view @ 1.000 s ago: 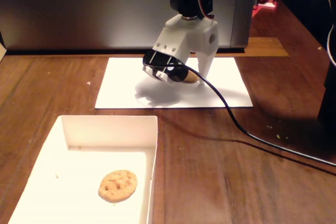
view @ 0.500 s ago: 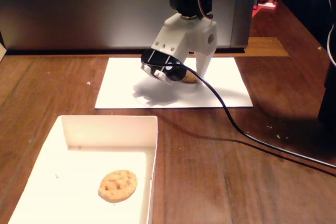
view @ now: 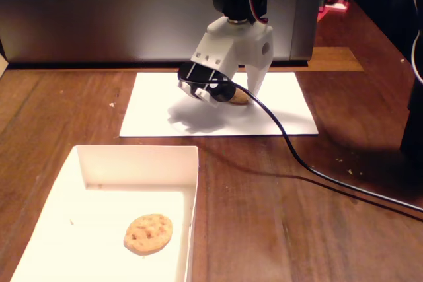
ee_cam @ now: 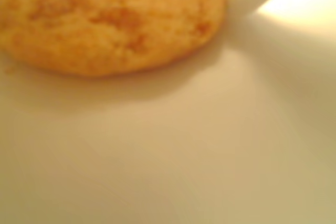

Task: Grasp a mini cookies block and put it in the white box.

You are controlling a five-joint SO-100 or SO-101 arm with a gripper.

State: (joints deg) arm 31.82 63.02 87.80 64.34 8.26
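On the paper sheet [view: 158,113], end effector [view: 239,97] straddles a cookie [view: 239,98] — grip state unclear

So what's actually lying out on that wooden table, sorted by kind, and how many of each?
Round golden-brown cookies: 2, one in the shallow white cardboard box, one on the flat white paper sheet under the gripper
Shallow white cardboard boxes: 1
Flat white paper sheets: 1
Black cables: 1
Total: 5
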